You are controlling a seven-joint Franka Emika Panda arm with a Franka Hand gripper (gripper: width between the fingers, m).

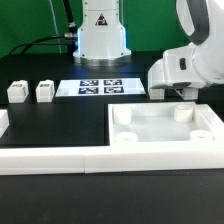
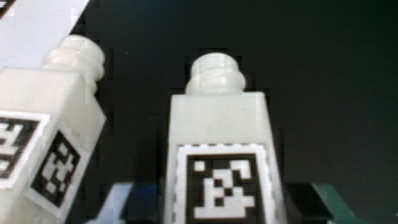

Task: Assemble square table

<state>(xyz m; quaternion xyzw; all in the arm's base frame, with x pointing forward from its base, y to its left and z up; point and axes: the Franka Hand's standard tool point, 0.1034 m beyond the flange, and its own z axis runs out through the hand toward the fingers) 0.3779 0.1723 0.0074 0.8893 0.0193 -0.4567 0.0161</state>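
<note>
Arm is low at the exterior view's right. The gripper point(image 1: 178, 90) is down just behind the far edge of the table top point(image 1: 165, 145).

The table top lies flat, rim and sockets upward, close behind the border rail point(image 1: 50, 160). The corner socket point(image 1: 123, 115) nearest the marker board point(image 1: 100, 87) is empty, and I see no leg fitted anywhere.

Wrist view:
- A tagged leg point(image 2: 221, 140) sits between the fingers point(image 2: 128, 203), its tag facing the camera and its knobbed tip point(image 2: 215, 72) pointing away.
- Both fingers lie flush on its flat sides at the tag end, so I read the jaws as closed on this leg.
- I cannot tell whether it stands, lies, or is clear of the table.
- A neighbour leg point(image 2: 50, 120) is just beside it, not touching.

Two more legs wait close together at the exterior view's left, the outer leg point(image 1: 17, 91) and the inner leg point(image 1: 44, 91).

Handling, my judgement:
- The leg is hard moulded plastic, so light and stiff, with no give under the pads.
- Its smooth faces could let it slip or twist if pinched off-centre.
- The flat opposite sides are the place to hold.
- The knobbed tip should stay free for the socket.
- The close neighbour could get knocked.
</note>
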